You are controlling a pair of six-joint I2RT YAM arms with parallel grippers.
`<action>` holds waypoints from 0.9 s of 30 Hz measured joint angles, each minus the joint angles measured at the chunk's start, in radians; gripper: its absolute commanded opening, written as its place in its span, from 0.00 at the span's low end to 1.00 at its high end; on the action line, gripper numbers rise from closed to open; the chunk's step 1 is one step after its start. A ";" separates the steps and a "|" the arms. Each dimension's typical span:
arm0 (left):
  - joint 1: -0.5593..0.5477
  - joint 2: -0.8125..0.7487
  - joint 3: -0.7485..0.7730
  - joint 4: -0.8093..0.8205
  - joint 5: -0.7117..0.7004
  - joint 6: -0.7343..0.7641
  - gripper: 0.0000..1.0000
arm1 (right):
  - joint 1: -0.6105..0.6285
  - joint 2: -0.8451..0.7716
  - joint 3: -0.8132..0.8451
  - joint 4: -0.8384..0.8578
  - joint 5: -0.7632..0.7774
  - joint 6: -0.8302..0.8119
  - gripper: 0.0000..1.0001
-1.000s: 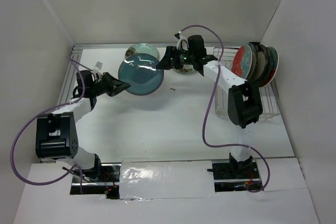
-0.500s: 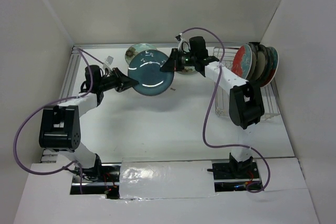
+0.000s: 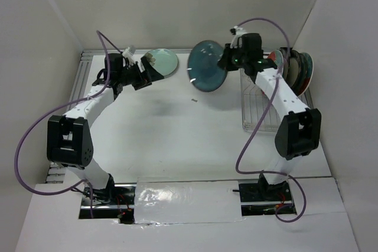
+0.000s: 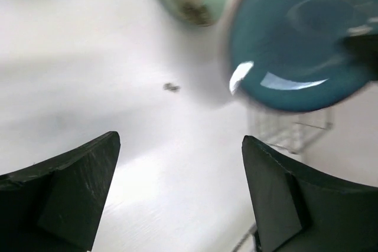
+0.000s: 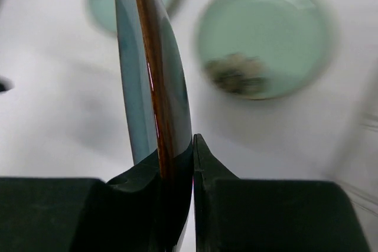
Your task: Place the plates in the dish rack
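White walls box in a white bench [image 3: 177,140], seen from above. On its right side sits the dish rack [image 3: 260,116], wire, w/ several plates [image 3: 292,70] already standing on edge at its far end: a red one in front, darker ones behind. The near rows look vacant.

The teal plate [image 3: 205,66] is up in the air, tilted near upright, just left of the rack's far corner & not yet over the dividers. The right pincer [image 3: 227,62] is clamped on its rim; the wrist view shows the plate edge-on btwn the two fingers [image 5: 204,160].

One mint plate [image 3: 160,62] lies flat at the back by the left arm. A second mint plate [image 5: 263,33] w/ a brown flower shows only in the wrist views. The left pincer [image 3: 147,74] hovers beside the first, jaws spread wide, holding nothing. A tiny dark speck [image 3: 194,100] sits mid-bench.

Progress, my read: approx half or more done. One batch is racked, one plate is in transit, and at least two are left to load.
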 measured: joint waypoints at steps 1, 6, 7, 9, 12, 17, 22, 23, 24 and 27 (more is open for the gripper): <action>-0.009 0.002 0.019 -0.044 -0.050 0.024 0.97 | -0.022 -0.025 0.000 -0.012 0.067 -0.023 0.00; -0.077 0.029 0.060 -0.247 -0.285 0.100 1.00 | -0.099 -0.146 -0.014 -0.017 0.415 -0.148 0.00; -0.088 0.040 0.065 -0.276 -0.321 0.112 1.00 | -0.105 -0.173 -0.028 -0.006 0.472 -0.174 0.00; -0.105 0.060 0.074 -0.322 -0.365 0.123 1.00 | -0.107 -0.226 -0.062 0.021 0.585 -0.227 0.00; -0.111 0.075 0.077 -0.364 -0.411 0.137 1.00 | -0.106 -0.272 -0.102 0.064 0.706 -0.297 0.00; -0.106 0.079 0.081 -0.388 -0.446 0.145 1.00 | -0.108 -0.278 -0.180 0.158 0.863 -0.400 0.00; -0.106 0.082 0.081 -0.394 -0.449 0.145 1.00 | -0.125 -0.273 -0.251 0.190 0.920 -0.461 0.00; -0.106 0.082 0.081 -0.396 -0.449 0.145 1.00 | -0.130 -0.271 -0.258 0.191 0.923 -0.465 0.00; -0.106 0.083 0.081 -0.396 -0.449 0.145 1.00 | -0.135 -0.267 -0.262 0.194 0.925 -0.468 0.00; -0.106 0.092 0.086 -0.396 -0.449 0.145 1.00 | -0.154 -0.256 -0.268 0.208 0.924 -0.471 0.00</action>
